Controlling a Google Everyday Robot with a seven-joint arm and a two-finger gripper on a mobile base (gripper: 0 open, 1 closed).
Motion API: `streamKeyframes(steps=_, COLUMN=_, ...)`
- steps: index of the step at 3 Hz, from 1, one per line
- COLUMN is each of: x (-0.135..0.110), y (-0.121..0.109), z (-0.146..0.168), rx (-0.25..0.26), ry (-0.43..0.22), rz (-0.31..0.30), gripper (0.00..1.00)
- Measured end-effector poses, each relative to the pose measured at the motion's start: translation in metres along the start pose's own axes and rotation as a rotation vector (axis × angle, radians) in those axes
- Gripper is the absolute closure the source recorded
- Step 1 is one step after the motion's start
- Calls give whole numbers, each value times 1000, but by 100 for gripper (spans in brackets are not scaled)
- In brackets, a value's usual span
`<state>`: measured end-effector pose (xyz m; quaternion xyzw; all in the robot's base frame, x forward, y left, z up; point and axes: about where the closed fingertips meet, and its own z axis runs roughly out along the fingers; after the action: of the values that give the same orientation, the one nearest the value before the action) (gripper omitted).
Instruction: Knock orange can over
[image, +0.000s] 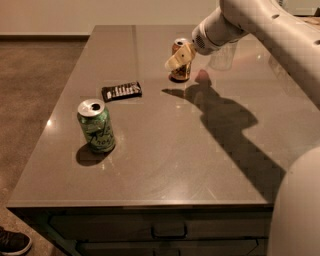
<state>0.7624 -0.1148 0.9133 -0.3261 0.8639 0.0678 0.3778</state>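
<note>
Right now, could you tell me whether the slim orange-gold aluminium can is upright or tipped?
Upright: the orange can stands on its base, silver top upward, with the gripper at its upper side.

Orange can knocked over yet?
No, the orange can stands upright on the counter, with the hand at its upper half.

Grey counter (150, 165) with drawers (170, 231), brown carpet (35, 85), pale wall (100, 15).

pincer (179, 57) at orange can (181, 71), far back, bar (121, 91) left, second can (96, 126) nearest
</note>
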Motion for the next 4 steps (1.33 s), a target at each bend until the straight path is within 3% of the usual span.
streamKeyframes(steps=2, x=-16, y=1, z=13, rx=-41, ry=-29, rz=29, gripper=47)
streamKeyframes(steps=3, x=-18, y=6, z=-7, rx=-64, ry=-42, rz=-12, gripper=70)
streamKeyframes(steps=4, x=-6, y=17, z=-46, rx=-95, ry=-1, rz=-114, gripper=95)
